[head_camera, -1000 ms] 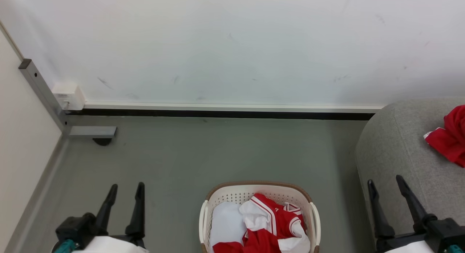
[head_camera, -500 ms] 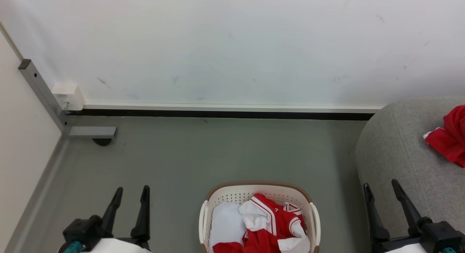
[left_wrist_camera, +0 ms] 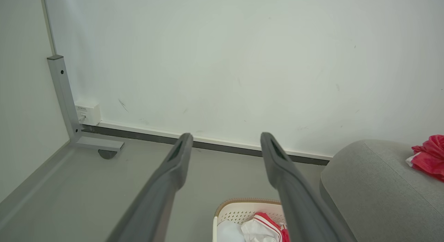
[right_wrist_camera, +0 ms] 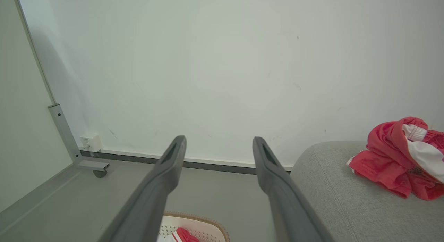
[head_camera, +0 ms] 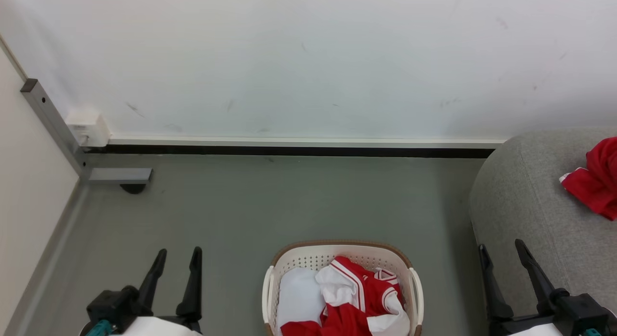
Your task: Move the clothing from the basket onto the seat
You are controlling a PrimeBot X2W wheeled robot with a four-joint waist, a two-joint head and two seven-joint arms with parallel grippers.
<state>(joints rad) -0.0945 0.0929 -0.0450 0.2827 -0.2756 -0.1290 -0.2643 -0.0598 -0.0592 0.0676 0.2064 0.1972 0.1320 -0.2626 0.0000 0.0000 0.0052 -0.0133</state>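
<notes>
Head view has both pairs of jaws spread wide and empty. The left gripper [head_camera: 179, 253] hangs to the left of the basket [head_camera: 342, 243], well apart from it. The right gripper [head_camera: 500, 245] hangs to the right of the basket, in front of the near flank of the seat [head_camera: 530, 206]. Neither touches anything. Each wrist view looks along its own parted fingers [left_wrist_camera: 177, 158] toward the wall [head_camera: 308, 61], with the basket low at the bottom edge.

The clothing [head_camera: 359, 297] lies crumpled in the right half of the basket, red folds with white collar and striped trim uppermost. Another garment, smooth and white, lies in the left half. One garment [head_camera: 595, 181] already lies on the seat, right of and beyond the basket, so the job looks partly done.

The step in hand, as I judge it, is a reach into the basket for the next piece. The left gripper is on the side away from the seat and seems the natural choice. Bring it over the basket's right half, tip the fingers down, and lower them with the jaws wide astride a raised red fold, not the flat white garment. Close on a thick bunch near the middle of the heap so the piece comes out whole. Lift straight up until the fabric hangs clear above the basket before swinging right. Otherwise a sleeve may snag the handle [head_camera: 417, 290] or drag the light basket along.
</notes>
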